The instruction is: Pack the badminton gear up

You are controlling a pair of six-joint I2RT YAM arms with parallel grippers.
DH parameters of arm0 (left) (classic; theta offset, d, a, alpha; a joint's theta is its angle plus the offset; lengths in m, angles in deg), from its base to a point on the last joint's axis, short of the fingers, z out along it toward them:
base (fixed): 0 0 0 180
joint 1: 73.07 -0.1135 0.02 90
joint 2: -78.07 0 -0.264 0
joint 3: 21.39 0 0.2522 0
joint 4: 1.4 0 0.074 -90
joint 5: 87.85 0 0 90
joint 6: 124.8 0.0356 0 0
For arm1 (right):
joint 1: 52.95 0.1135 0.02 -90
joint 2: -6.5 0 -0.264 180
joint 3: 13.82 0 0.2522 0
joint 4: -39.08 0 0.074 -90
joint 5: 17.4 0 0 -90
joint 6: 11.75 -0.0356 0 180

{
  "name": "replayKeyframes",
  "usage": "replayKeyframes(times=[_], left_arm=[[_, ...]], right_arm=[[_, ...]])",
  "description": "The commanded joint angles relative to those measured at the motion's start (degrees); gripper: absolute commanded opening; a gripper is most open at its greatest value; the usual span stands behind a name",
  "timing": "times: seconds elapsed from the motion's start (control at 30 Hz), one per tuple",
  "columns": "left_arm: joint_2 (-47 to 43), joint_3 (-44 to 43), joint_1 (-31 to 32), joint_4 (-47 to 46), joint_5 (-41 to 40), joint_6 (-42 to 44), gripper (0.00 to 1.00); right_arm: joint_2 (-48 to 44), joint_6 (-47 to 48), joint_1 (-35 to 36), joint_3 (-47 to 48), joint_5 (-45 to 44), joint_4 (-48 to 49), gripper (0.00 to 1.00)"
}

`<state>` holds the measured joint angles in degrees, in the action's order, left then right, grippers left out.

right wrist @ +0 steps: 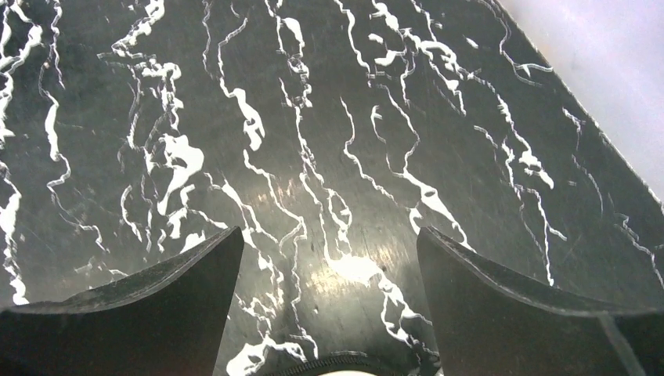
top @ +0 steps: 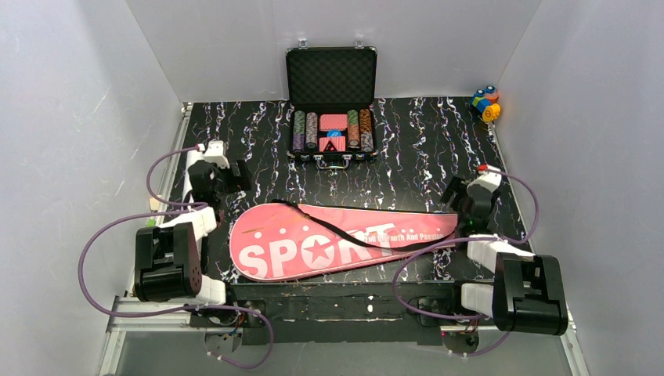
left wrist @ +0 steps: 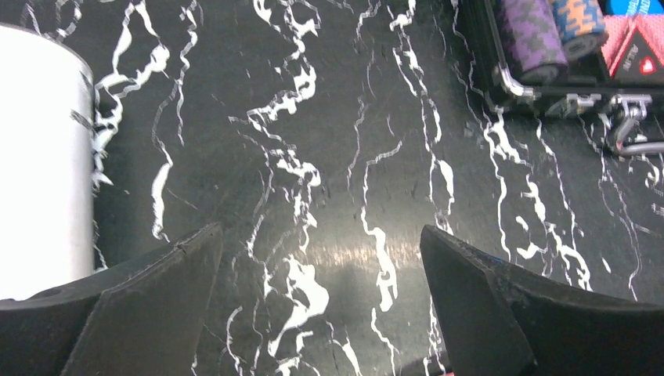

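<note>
The pink racket-shaped cover (top: pixel 313 247) lettered "SPORT" lies flat at the front middle of the table, its black strap (top: pixel 344 231) trailing across it. My left gripper (top: pixel 238 177) is open and empty above bare table just behind the cover's wide end; in the left wrist view (left wrist: pixel 321 235) nothing is between the fingers. A white tube (left wrist: pixel 39 164) lies to its left. My right gripper (top: pixel 453 193) is open and empty by the cover's narrow end, whose zipped tip (right wrist: pixel 344 366) shows below the open fingers. Rackets and shuttlecocks are out of view.
An open black case of poker chips (top: pixel 331 117) stands at the back middle; its corner shows in the left wrist view (left wrist: pixel 548 86). A small multicoloured toy (top: pixel 485 103) sits at the back right corner. White walls enclose the black marbled table (top: pixel 415 164).
</note>
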<state>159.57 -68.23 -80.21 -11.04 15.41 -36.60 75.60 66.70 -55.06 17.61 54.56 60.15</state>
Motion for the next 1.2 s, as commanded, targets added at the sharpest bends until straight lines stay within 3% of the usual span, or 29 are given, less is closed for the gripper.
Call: replayKeyframes(times=[0.0, 0.13, 0.2, 0.27, 0.33, 0.4, 0.47, 0.53, 1.17], left_arm=[[0.47, 5.4, -0.08, -13.48, 2.05, -1.59, 0.98], [1.56, 13.77, -0.07, -29.55, 4.04, -0.62, 0.98], [1.34, 16.54, 0.43, -33.28, 5.53, 1.27, 0.98], [5.76, 20.02, 0.55, -45.86, 8.42, 0.73, 0.98], [2.89, 16.93, 1.01, -34.77, 8.1, 3.74, 0.98], [5.08, 16.73, 1.37, -38.31, 7.22, 2.48, 0.98], [3.35, 16.12, 1.41, -33.52, 7.11, 3.61, 0.98], [4.53, 17.14, 1.44, -37.88, 7.2, 2.6, 0.98], [4.06, 16.79, 1.45, -36.34, 7.09, 2.94, 0.98]], right_arm=[[1.28, 3.04, 0.93, -6.97, -0.41, 23.94, 0.9], [1.84, 5.53, 3.36, -10.8, -0.05, 31.27, 0.9], [5.33, 7.62, 5.17, -14.16, 0.31, 40.34, 0.9], [9.92, 11.01, 7.43, -15.94, -0.13, 51.85, 0.9], [9.62, 11.39, 9.21, -13.78, -2.95, 46.9, 0.9], [7.22, 10.17, 8.11, -7.39, -2.46, 31.42, 0.9], [7.29, 6.02, 2.34, -2.09, 3.95, 20.31, 0.9], [6.9, 5.25, 0.22, -2.13, 7.01, 19.81, 0.9], [6.4, 5.54, 0.18, -3.2, 7.17, 21.6, 0.91]])
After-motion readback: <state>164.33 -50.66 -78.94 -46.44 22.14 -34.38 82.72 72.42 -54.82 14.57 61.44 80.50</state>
